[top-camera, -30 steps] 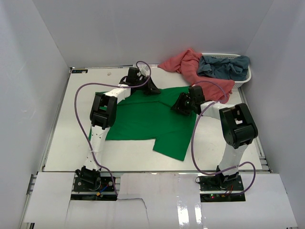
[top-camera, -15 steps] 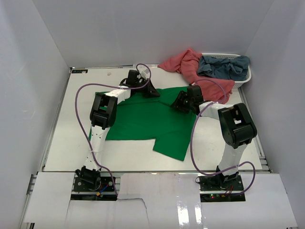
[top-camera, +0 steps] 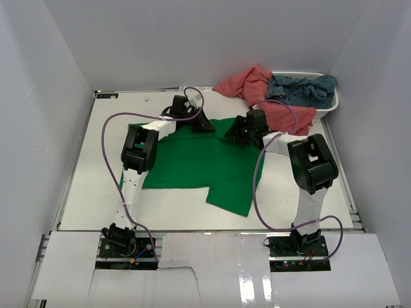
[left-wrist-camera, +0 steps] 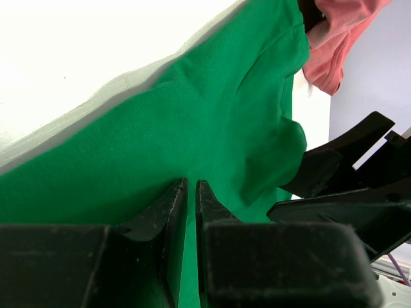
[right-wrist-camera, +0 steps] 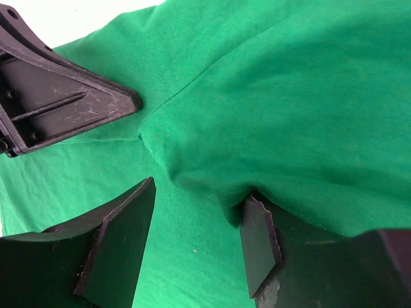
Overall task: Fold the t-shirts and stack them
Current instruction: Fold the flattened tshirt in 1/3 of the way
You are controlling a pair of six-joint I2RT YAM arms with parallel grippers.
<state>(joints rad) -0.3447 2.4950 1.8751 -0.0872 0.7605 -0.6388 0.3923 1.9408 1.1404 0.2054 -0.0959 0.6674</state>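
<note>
The bright green cloth t-shirt (top-camera: 192, 160) lies spread on the white desk (top-camera: 103, 186). The left end effector (left-wrist-camera: 191, 192), nearly closed, pinches its far edge. The right end effector (right-wrist-camera: 199, 192) gapes wide, straddling a raised fold.

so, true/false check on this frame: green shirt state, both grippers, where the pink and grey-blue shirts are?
1. The green t-shirt lies spread on the table. True.
2. The right gripper is clamped shut. False: its jaws stand apart, with a fold of green cloth between them.
3. The grey-blue t-shirt sits in the white basket. True.
4. The salmon-pink t-shirt is folded flat on the green one. False: it is crumpled and hangs over the basket's rim onto the table at the far right.
5. The left gripper is at the green t-shirt's far edge. True.
</note>
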